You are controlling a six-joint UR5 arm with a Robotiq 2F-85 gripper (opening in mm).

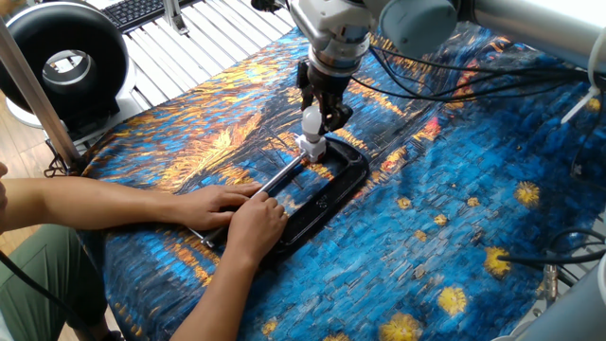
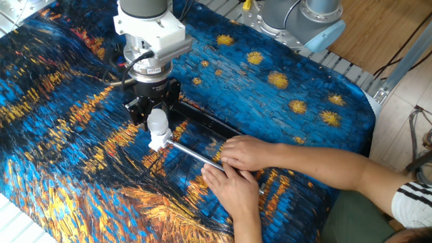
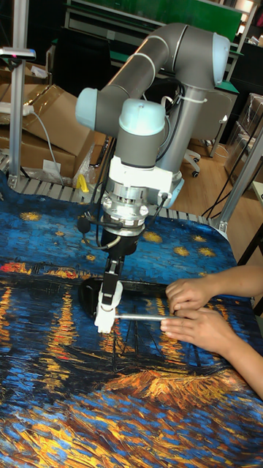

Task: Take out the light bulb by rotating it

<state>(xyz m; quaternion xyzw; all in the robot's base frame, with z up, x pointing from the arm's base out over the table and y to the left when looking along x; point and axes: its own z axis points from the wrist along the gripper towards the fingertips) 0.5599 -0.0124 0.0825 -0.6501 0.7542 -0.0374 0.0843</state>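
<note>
The light bulb (image 1: 311, 119) (image 2: 157, 121) (image 3: 109, 292) stands upright in a short white socket (image 1: 312, 147) (image 2: 160, 142) (image 3: 104, 320). The socket sits at the end of a metal rod (image 1: 282, 176) (image 2: 196, 154) of a black C-clamp (image 1: 333, 185) (image 2: 206, 121). My gripper (image 1: 313, 121) (image 2: 156, 119) (image 3: 110, 287) comes straight down on the bulb, its black fingers shut on the globe from both sides. A person's two hands (image 1: 237, 213) (image 2: 239, 165) (image 3: 191, 311) press the clamp onto the cloth.
A painted blue and orange cloth (image 1: 454, 189) covers the table. The person's forearms (image 1: 85, 204) (image 2: 337, 169) reach across it. A black round fan (image 1: 64, 62) stands at the far left. Cables (image 1: 426, 80) hang behind the wrist.
</note>
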